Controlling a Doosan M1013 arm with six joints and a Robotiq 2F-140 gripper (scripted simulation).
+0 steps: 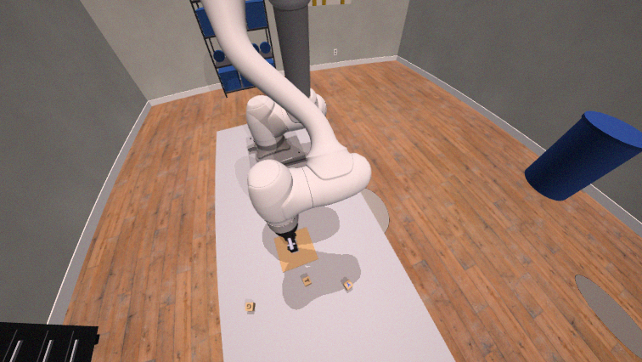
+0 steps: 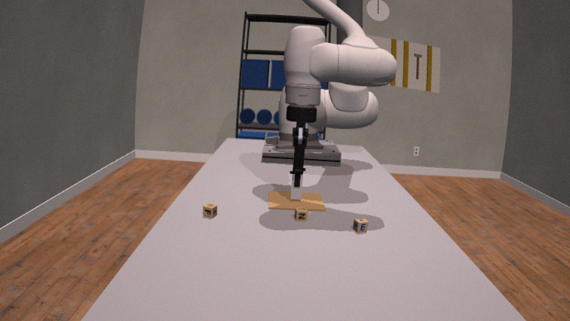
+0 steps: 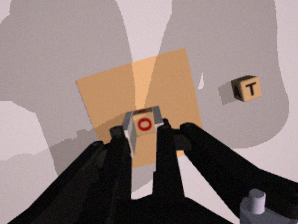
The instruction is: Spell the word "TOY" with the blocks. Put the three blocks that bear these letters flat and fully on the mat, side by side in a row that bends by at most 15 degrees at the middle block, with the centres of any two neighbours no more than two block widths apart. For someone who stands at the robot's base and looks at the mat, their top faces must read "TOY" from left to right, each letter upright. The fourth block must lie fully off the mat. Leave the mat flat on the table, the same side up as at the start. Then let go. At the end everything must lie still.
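Note:
My gripper (image 1: 292, 247) (image 2: 295, 196) (image 3: 144, 119) points down over the mat (image 1: 296, 263) (image 2: 314, 203) (image 3: 172, 75), shut on the O block (image 3: 144, 131). Its red O faces up; in the top and exterior views the fingers hide it. The fingertips are low at the mat; whether the block touches it I cannot tell. The T block (image 1: 306, 280) (image 2: 301, 215) (image 3: 247, 89) lies off the mat, T up, just beyond its edge away from the base. A block with a blue top letter, seemingly Y (image 1: 348, 285) (image 2: 360, 226), lies farther right in the top and exterior views. The G block (image 1: 250, 306) (image 2: 209, 210) lies off the mat at left.
The mat lies flat on the pale table (image 1: 332, 332) (image 2: 279, 279), somewhat turned in the wrist view. The robot's base (image 1: 280, 152) (image 2: 301, 154) stands at the table's far end. Shadows of the arm fall across the mat and the T block.

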